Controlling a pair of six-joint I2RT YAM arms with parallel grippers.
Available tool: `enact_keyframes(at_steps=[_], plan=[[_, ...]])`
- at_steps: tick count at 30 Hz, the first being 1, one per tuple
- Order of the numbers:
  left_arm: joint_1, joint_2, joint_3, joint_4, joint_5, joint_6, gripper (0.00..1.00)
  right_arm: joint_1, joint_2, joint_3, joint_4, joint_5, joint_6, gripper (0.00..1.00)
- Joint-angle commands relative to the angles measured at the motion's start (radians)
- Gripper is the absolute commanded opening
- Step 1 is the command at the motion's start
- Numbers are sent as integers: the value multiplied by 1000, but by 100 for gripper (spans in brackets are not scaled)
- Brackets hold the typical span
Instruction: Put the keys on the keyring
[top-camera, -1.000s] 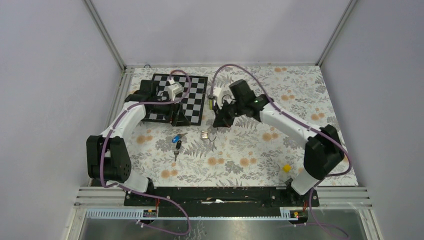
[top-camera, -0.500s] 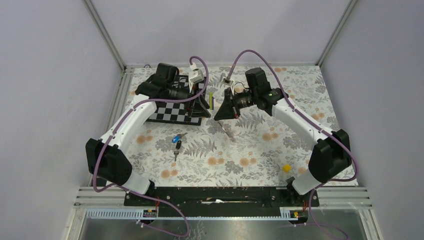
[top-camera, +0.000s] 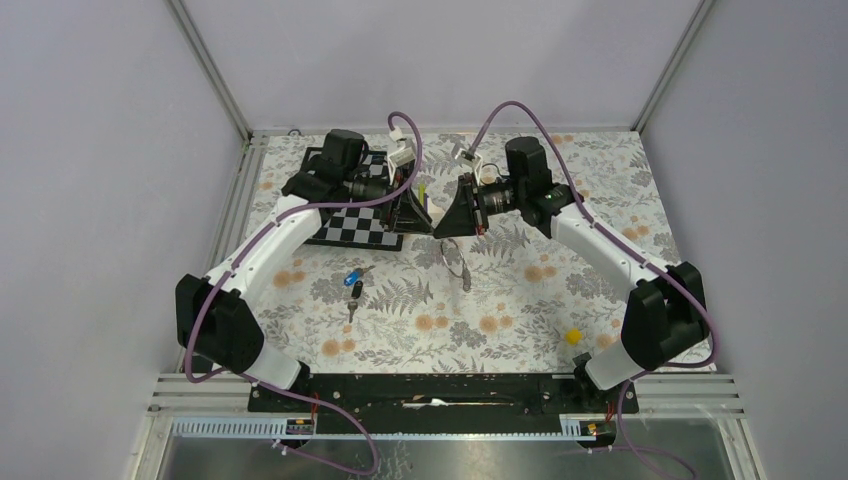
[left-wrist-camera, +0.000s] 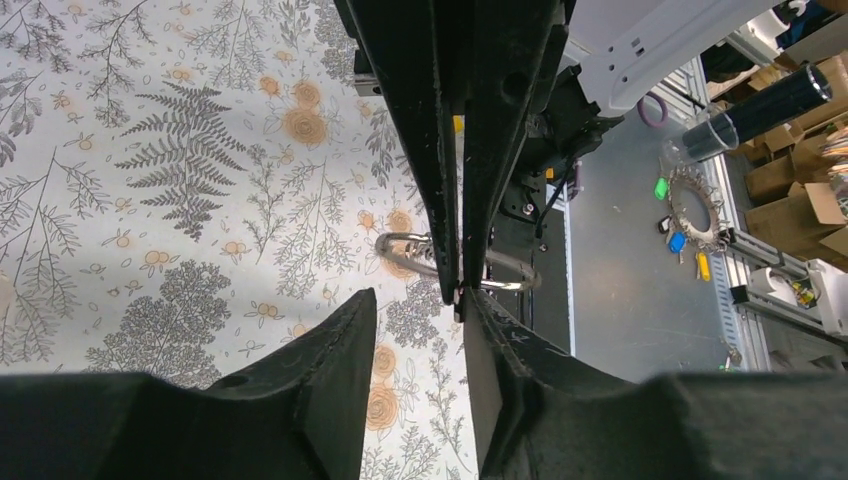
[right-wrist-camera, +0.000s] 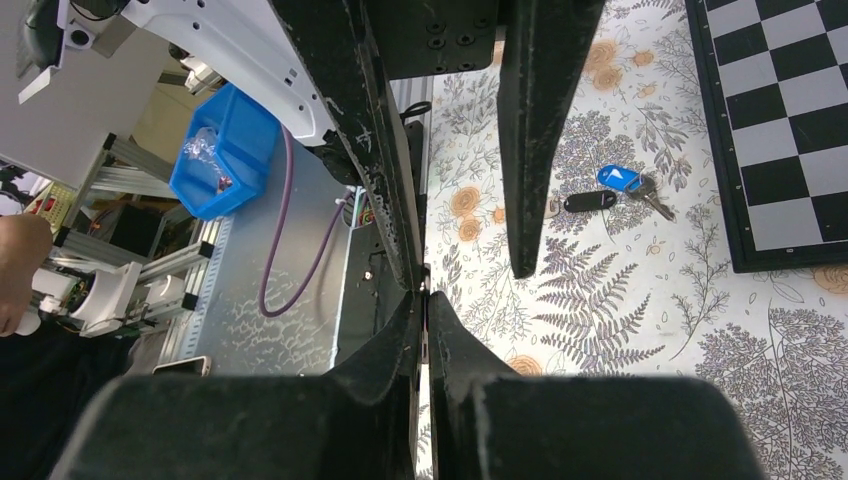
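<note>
Firmly clamped on the keyring (top-camera: 455, 255) with the right claw (top-camera: 445, 228), fingers pressed together with no gap showing. Held up clear of the flowered bench (top-camera: 520, 300), over its far middle, with the thin wire loop dangling below the fingertips. From the left wrist, seen as a silvery arc of the keyring (left-wrist-camera: 400, 246) poking out on either side of those closed fingers. Faced tip to tip by the left claw (top-camera: 425, 222), partly open, with a plain gap between its two fingers (left-wrist-camera: 330, 350) and nothing gripped in that gap. Cannot tell whether touching the keyring or only just beside it. Down flat on the bench, well apart from the keyring and toward the left arm's side: the keys (top-camera: 353, 281), lying close together, blue-headed key (right-wrist-camera: 620, 179) farther out, black-headed key (right-wrist-camera: 590, 201) nearer the arm bases, neither threaded on. Just beside the left claw, a checkerboard (top-camera: 350, 228) on the bench. Off near the right arm's base, a small yellow block (top-camera: 573, 337).
</note>
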Motion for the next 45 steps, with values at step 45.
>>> enact_keyframes(at_steps=[45], plan=[[-32,-48,-101,293,89,-293,0,-43,-69,-91,160,75,90,17]])
